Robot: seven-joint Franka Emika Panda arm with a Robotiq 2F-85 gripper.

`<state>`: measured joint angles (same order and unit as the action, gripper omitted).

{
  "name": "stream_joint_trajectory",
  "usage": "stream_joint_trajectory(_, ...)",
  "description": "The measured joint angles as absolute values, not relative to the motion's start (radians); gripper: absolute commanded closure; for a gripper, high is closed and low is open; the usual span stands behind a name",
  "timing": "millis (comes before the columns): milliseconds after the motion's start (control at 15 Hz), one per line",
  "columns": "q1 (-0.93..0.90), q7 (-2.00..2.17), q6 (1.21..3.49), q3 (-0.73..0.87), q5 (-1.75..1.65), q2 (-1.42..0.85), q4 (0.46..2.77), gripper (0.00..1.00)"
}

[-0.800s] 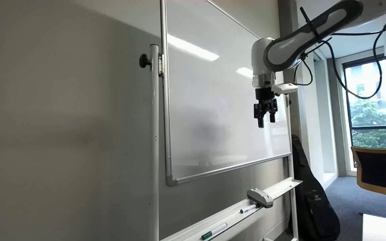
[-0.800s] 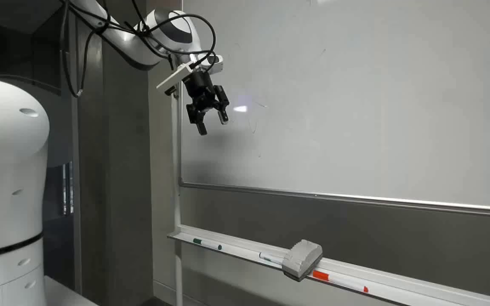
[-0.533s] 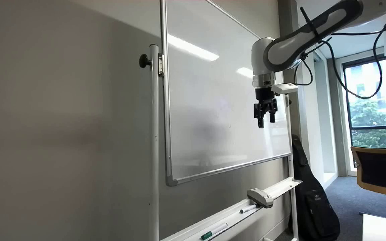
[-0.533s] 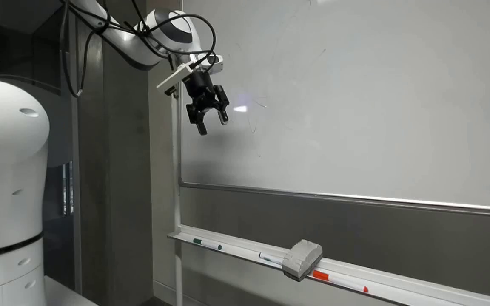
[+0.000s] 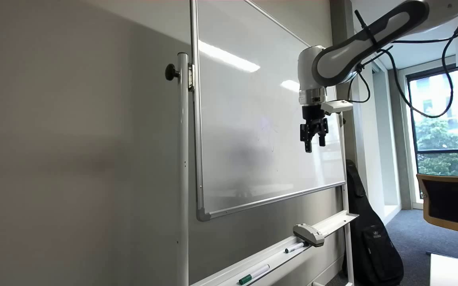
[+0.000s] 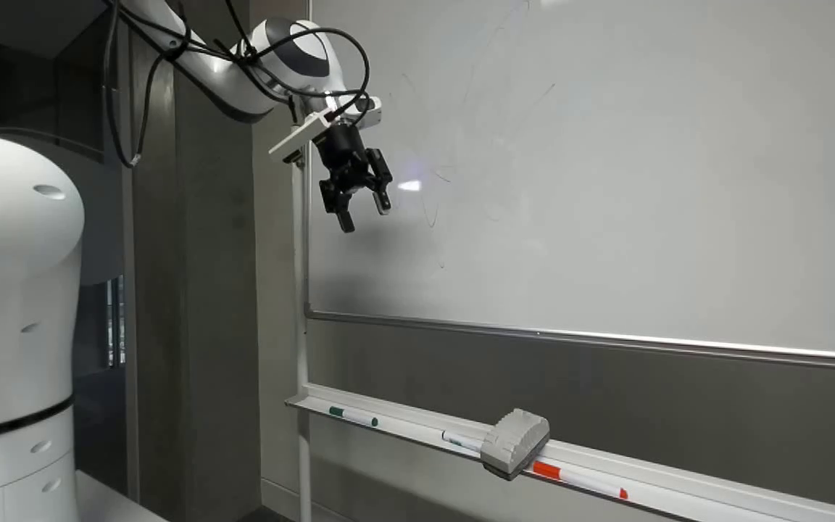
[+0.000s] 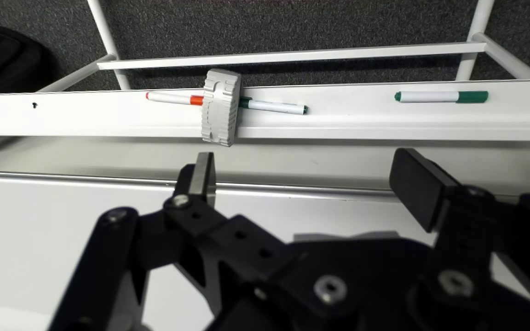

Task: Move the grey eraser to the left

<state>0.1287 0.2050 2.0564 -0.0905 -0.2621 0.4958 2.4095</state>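
The grey eraser lies across the white tray below the whiteboard, its front end over the tray's front edge. It also shows in an exterior view. In the wrist view the eraser rests over the ends of two markers and lies beyond the left fingertip. My gripper is wide open, with nothing between its fingers. In both exterior views the gripper points down in front of the whiteboard, well above the tray and apart from the eraser.
A red marker and a green-capped marker stick out from either side of the eraser. Another green marker lies farther along the tray. The whiteboard and its lower frame stand close behind the gripper. A black bag leans nearby.
My gripper has moved slightly down, with a very small sideways shift, and stays open. The eraser and markers have not moved.
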Motion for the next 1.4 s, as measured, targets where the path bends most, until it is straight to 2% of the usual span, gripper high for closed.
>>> stream_joint_trajectory(533,0.174,0.299,2.481,-0.008,-0.297,0.206,2.410,0.00)
stream_joint_trajectory(867,0.216,0.512,2.410,0.012,-0.553,0.103,2.376,0.00)
stream_joint_trajectory(1400,0.214,0.475,2.477,0.112,-0.496,-0.036,2.369,0.00)
